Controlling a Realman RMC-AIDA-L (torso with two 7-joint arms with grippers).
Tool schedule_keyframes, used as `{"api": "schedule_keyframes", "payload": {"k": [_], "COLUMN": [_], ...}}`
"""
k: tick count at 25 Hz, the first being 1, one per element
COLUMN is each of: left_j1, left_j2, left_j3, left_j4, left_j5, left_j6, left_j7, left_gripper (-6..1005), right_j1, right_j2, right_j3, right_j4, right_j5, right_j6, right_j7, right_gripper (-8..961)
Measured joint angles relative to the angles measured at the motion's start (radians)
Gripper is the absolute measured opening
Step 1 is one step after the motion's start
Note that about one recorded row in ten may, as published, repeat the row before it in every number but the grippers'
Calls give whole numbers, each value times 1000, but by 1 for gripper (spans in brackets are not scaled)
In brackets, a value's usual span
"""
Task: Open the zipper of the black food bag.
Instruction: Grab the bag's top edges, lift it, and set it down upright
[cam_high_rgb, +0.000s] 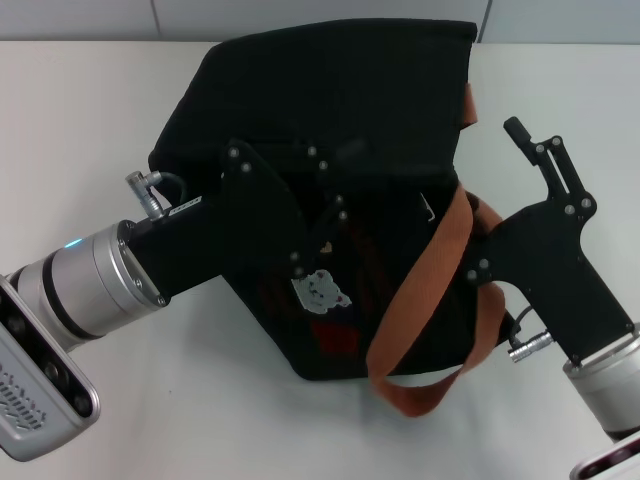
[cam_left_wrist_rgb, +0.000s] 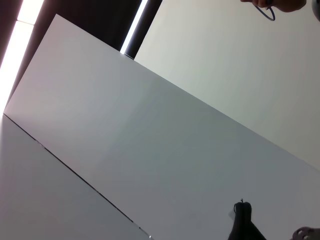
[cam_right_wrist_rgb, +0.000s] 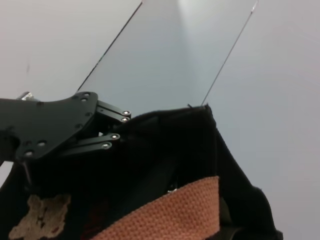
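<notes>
The black food bag (cam_high_rgb: 340, 110) stands upright in the middle of the white table, its bear patch (cam_high_rgb: 320, 291) facing me and its orange-brown handles (cam_high_rgb: 425, 290) trailing right. A thin silver piece (cam_high_rgb: 430, 209) near the top rim looks like the zipper pull; the zipper itself is lost in the black fabric. My left gripper (cam_high_rgb: 330, 190) reaches over the bag's front, its tips hidden against the fabric. My right gripper (cam_high_rgb: 492, 178) stands open at the bag's right side beside a handle, one finger (cam_high_rgb: 515, 128) pointing up. The right wrist view shows the bag (cam_right_wrist_rgb: 200, 145) and the left gripper's links (cam_right_wrist_rgb: 107, 127).
The white table (cam_high_rgb: 90, 120) spreads to both sides of the bag, with a grey wall (cam_high_rgb: 300, 15) behind. The left wrist view holds wall panels (cam_left_wrist_rgb: 150, 130), bright light strips, a small dark tip (cam_left_wrist_rgb: 243, 222) and part of a person's hand.
</notes>
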Motion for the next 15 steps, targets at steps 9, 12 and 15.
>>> {"api": "schedule_keyframes", "payload": {"k": [9, 12, 15], "left_j1": [-6, -6, -6], "left_j2": [0, 0, 0], "left_j3": [4, 6, 6], "left_j4": [-11, -12, -12], "left_j5": [-1, -1, -1], "left_j6": [1, 1, 1], "left_j7": [1, 2, 2], "left_gripper": [90, 90, 90], "right_j1": [39, 49, 51], "right_j2": [0, 0, 0], "right_j3": [30, 43, 44], "right_j4": [-11, -9, -7], "right_j5": [11, 11, 7], "right_j6": [51, 62, 56], "right_j7": [60, 60, 58], "right_gripper": [842, 842, 842]}}
